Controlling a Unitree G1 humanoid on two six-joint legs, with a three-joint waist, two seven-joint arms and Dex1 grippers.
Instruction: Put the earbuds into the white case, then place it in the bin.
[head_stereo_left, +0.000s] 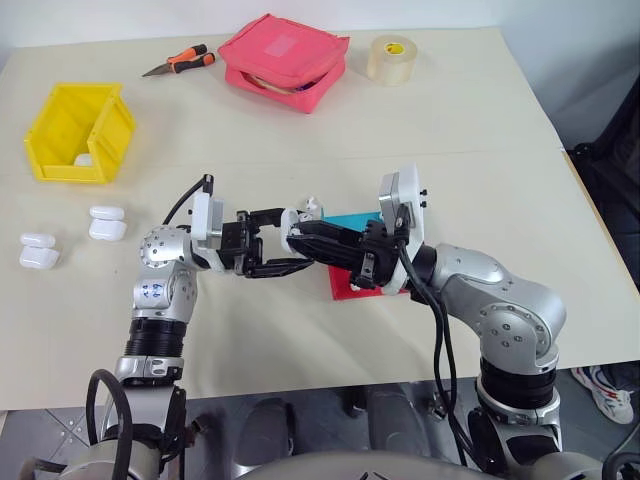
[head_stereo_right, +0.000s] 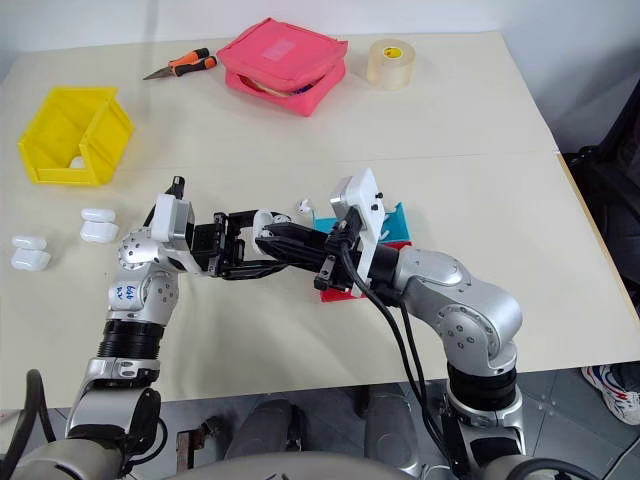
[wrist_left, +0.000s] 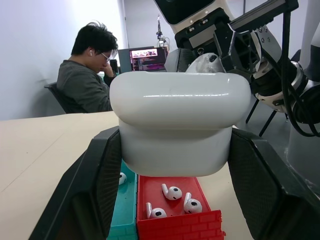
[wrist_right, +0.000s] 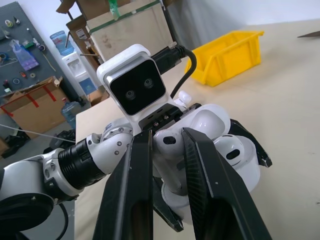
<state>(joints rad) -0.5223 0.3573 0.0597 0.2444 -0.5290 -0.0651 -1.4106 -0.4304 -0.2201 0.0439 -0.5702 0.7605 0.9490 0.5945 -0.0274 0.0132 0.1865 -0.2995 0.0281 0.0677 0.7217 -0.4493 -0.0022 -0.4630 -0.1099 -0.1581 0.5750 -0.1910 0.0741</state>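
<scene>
My left gripper (head_stereo_left: 290, 240) is shut on the white case (wrist_left: 180, 125), held above the table with its lid (wrist_right: 210, 117) swung open. My right gripper (wrist_right: 167, 135) reaches in from the right and is shut on one small white earbud (wrist_right: 169, 144), right at the case's open top. Below the case lie three earbuds (wrist_left: 172, 191) in the red tray (head_stereo_left: 355, 285). One more earbud (wrist_left: 121, 177) lies in the teal tray (head_stereo_left: 350, 222). The yellow bin (head_stereo_left: 75, 130) stands at the far left of the table, well away from both grippers.
Two more white cases (head_stereo_left: 107, 222) (head_stereo_left: 38, 250) lie on the table left of my left arm. At the back are orange-handled pliers (head_stereo_left: 180, 62), a pink pouch (head_stereo_left: 285, 60) and a roll of tape (head_stereo_left: 392, 58). A person (wrist_left: 85, 75) sits at a desk beyond the table.
</scene>
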